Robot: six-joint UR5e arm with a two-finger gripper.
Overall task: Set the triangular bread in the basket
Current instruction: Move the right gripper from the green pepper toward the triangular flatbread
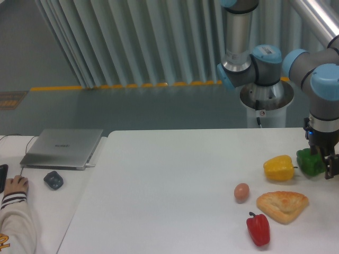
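Bread lying flat on counter, near right edge, between egg, red pepper and yellow pepper; untouched. Hand hanging well apart, by green pepper; finger spread impossible to tell. Basket not showing. Whole task remaining: reaching, gripping, carrying, dropping.

Here's the arm: silver-grey metal tubes linked by rounded joints with pale blue caps, one cap carrying a small white label. At three o'clock the wrist goes dark, down to a black gripper with a tiny blue light. The round base is grey.
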